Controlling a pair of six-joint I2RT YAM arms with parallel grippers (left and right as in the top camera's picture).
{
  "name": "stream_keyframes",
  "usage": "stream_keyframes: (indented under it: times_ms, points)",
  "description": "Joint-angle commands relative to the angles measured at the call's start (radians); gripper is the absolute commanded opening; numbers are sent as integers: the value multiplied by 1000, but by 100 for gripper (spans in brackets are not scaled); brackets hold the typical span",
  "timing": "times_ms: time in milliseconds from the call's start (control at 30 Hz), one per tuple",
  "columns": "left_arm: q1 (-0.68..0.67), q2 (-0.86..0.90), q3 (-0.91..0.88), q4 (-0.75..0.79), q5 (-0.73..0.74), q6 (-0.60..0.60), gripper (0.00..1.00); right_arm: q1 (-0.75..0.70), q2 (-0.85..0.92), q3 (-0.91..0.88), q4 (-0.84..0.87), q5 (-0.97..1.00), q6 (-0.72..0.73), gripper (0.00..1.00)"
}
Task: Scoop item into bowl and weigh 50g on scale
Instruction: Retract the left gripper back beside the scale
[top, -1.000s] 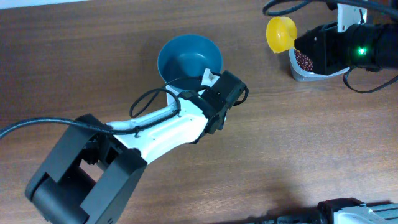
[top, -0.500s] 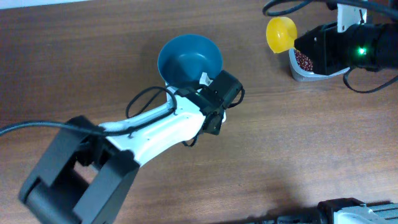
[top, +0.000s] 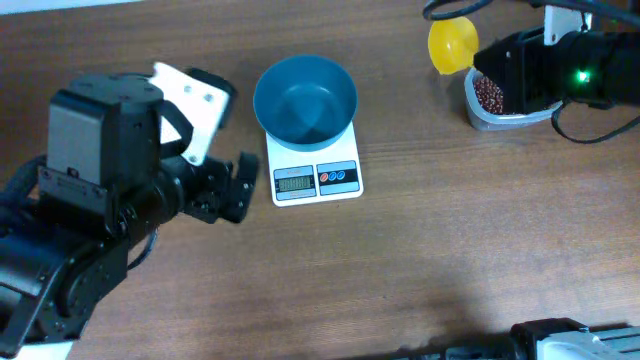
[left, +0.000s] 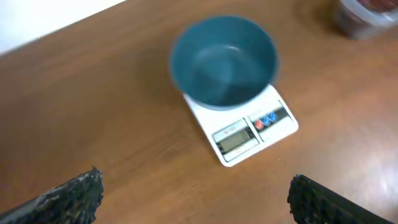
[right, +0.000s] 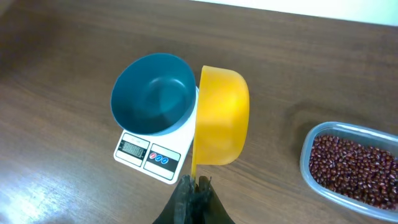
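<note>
Currently you have free wood tabletop (top: 450, 250) nearside & right of scale (top: 315, 180). L gripper (left: 196, 190) spread wide, holding nothing; R gripper (right: 196, 185) clamped on yellow scoop (right: 221, 115).

Wood-grain table (top: 450, 240) stretching wide, and the white scale (top: 315, 180) sits flat on it near the middle, display facing front; well apart, up at the right, rests a clear tub (top: 478, 118).

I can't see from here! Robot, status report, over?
Left gripper open, empty. Right gripper shut on yellow scoop. Bowl empty on scale; beans in tub. Nothing in the way.
</note>
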Motion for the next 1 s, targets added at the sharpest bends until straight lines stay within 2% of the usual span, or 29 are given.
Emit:
stream_keyframes:
  times_ms: [0,133,233,300,333,400,533,833,933,967]
  points:
    - [54,2,0,-20,177,216,99,5,-10,12,6,6,-17,4]
    - [236,2,0,-100,367,331,99,5,-10,12,36,9,-24,4]
    - [283,2,0,-141,371,415,99,5,-10,12,36,9,-24,4]
    - [283,2,0,-144,278,414,99,5,-10,12,35,9,-24,4]
    - [283,2,0,-163,278,414,99,5,-10,12,34,9,-24,4]
    - [283,1,0,-190,306,470,99,5,-10,12,32,9,-24,4]
    - [283,2,0,-192,408,470,99,5,-9,12,18,42,-25,4]
    - [283,2,0,-200,436,470,99,5,-8,12,-6,167,-45,4]
    - [283,2,0,-200,436,470,99,5,-7,12,-34,265,-89,4]
    - [283,2,0,-200,436,470,99,5,3,12,-42,272,-177,4]
